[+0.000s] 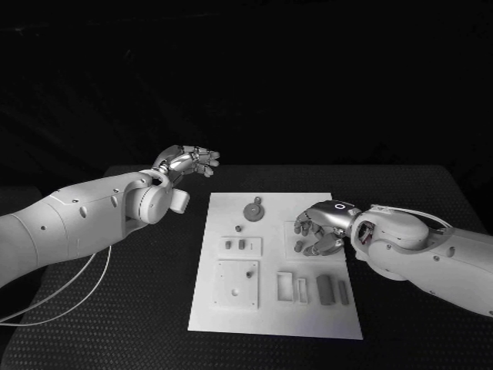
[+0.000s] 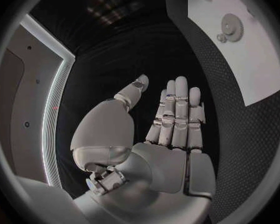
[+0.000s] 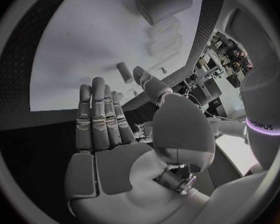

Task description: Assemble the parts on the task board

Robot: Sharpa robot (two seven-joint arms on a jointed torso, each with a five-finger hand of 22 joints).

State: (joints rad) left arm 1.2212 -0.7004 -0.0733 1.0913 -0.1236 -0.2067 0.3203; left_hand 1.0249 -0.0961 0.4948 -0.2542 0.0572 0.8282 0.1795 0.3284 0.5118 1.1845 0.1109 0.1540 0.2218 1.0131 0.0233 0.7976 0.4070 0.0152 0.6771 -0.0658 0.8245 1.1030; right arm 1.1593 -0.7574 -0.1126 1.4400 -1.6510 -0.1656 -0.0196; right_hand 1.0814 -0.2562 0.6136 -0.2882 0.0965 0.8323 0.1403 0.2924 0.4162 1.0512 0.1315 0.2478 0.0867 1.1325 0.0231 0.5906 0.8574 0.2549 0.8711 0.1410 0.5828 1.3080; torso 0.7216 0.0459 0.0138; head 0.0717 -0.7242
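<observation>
The table (image 1: 424,185) is viewed from above by the head camera, tilted down and forward, with the board (image 1: 271,308) set at centre frame and both arms taken in at middling range. The left wrist camera is placed close behind the left hand (image 2: 168,129) and is faced along its palm, a corner of the board (image 2: 252,59) being caught beyond. The right wrist camera is set equally close behind the right hand (image 3: 109,134), looking over the board (image 3: 77,50). The board is shared by all three views.
</observation>
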